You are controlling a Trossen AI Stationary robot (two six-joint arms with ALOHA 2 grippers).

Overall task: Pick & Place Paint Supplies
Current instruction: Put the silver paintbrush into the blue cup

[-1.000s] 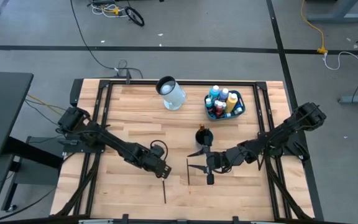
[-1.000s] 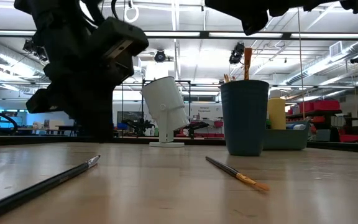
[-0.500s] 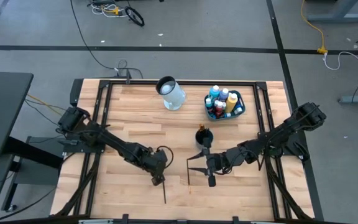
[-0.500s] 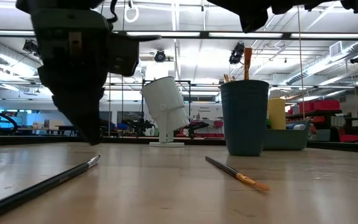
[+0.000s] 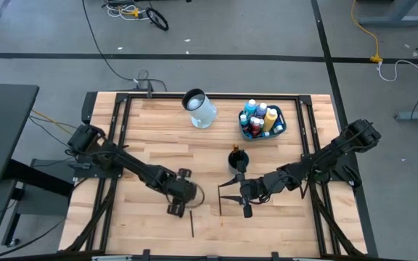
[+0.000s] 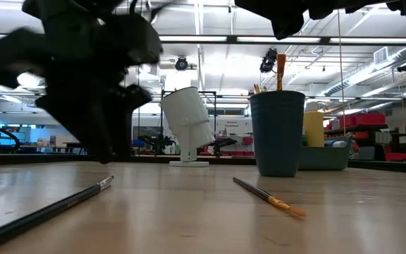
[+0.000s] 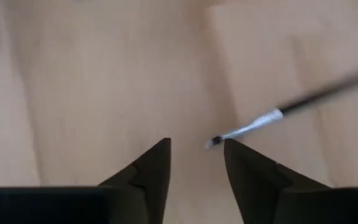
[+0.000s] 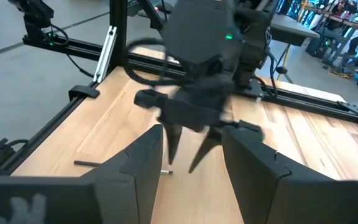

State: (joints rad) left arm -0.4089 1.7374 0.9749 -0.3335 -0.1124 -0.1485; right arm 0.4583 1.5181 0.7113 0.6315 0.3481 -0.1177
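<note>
A dark-handled paintbrush (image 5: pixel 192 222) lies flat on the table; its bristle tip (image 7: pixel 214 142) lies just ahead of my left gripper (image 7: pixel 196 149). That gripper (image 5: pixel 183 206) points steeply down over the tip, open, its fingers on either side of the tip; I cannot tell whether one touches it. A second brush with orange bristles (image 6: pixel 268 197) lies on the table near my right gripper (image 5: pixel 234 194), which is open, level above the table and holds nothing. Small paint bottles (image 5: pixel 261 116) stand in a teal tub (image 5: pixel 281 129).
A dark blue cup (image 5: pixel 238 158) with brushes standing in it is at mid-table, just beyond the right gripper. A white lamp (image 5: pixel 199 107) stands at the far side, left of the tub. Bare wood lies toward the near edge and to the left.
My left gripper has rolled about its own pointing line while staying in place above the dark brush's tip, and its fingers have opened. The brushes have not moved.
</note>
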